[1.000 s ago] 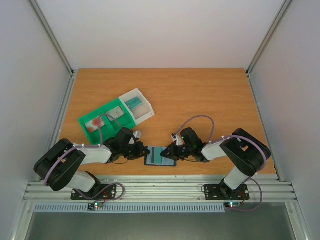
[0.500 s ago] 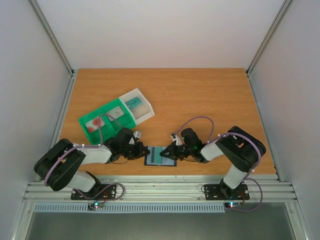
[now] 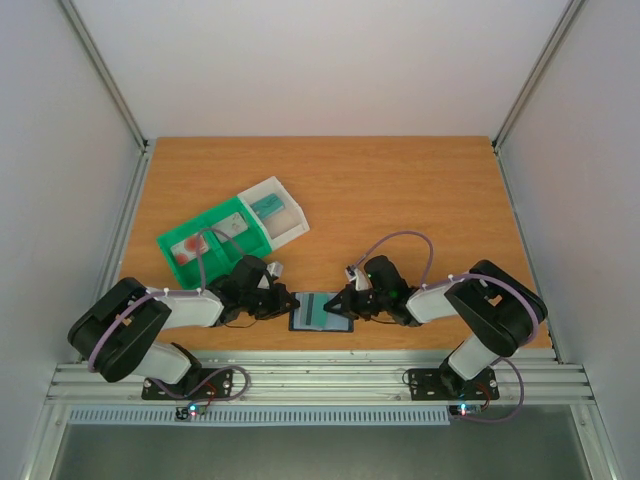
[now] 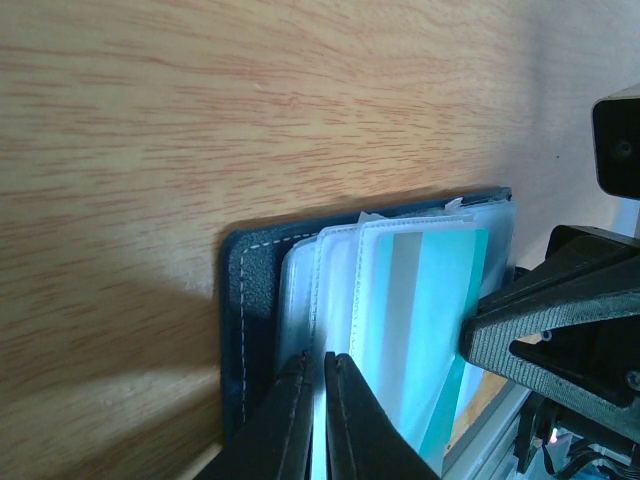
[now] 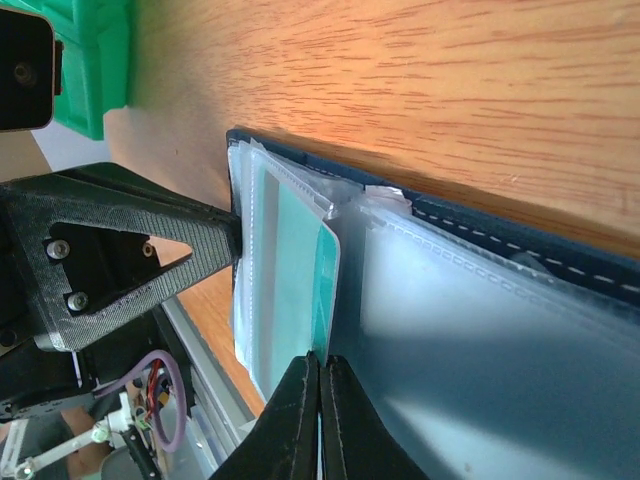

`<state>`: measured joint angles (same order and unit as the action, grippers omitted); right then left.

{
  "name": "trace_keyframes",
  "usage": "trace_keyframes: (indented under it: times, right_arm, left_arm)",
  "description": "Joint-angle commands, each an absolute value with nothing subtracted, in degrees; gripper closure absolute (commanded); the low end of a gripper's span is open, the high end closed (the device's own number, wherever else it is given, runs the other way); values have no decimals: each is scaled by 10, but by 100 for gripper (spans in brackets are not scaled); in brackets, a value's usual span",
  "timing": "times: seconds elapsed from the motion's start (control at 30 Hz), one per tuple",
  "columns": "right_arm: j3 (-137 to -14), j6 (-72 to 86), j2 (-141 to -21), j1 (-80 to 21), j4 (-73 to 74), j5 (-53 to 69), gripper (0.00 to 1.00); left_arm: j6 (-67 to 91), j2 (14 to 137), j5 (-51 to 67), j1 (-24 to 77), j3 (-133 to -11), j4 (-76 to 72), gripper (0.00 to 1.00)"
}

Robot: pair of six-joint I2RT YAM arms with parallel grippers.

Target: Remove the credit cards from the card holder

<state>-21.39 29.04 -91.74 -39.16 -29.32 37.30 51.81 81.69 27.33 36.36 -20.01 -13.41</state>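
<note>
Left claw (image 3: 288, 304) was pinched tight on a clear sleeve (image 4: 335, 290), pinning the open card holder (image 4: 245, 290) at the tabletop's (image 3: 420, 200) lower centre. A teal credit card (image 5: 290, 260) poked out. Right claw (image 3: 342, 308) was closed at its edge, though I couldn't tell if it held the card. It looked best drawn flat, slow and straight rightward.

Orange-brown wood-grain tabletop (image 3: 400, 180) fills mid-frame in the top view, grain running left to right. Plain white back wall panel (image 3: 320, 60) spans the upper frame. White side wall panels stand at far left (image 3: 45, 220) and far right (image 3: 600, 220). Silver metal corner struts slant in from upper left (image 3: 105, 75) and upper right (image 3: 535, 75). Ribbed aluminium rail (image 3: 320, 378) runs along the tabletop's near edge, lower frame. White slotted strip (image 3: 250, 413) sits just below it. Dull grey surface (image 3: 320, 450) lies at bottom; floor or shelf, cannot tell. Light soft and even, shadows faint.
</note>
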Motion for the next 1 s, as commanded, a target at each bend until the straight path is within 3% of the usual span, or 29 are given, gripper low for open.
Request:
trace_keyframes:
  times: [0.0,0.43,0.63,0.87,0.97]
  right_arm:
    - [-211,276,-901,-385,-269,368,99]
    - [-233,193,-772,-360,-52,316,99]
    - [-269,146,-687,-360,68,280,99]
    - [-294,75,-626,-366,127,235,99]
    - [-301,33,-601,-384,125,202,99]
  left_arm:
    - [498,835,237,365,-196,-71,93]
    - [498,832,239,366,-206,-60,92]
    - [503,814,252,365,-233,-32,88]
    - [496,743,252,365,-303,83,64]
    - [514,692,264,365,-319,98,60]
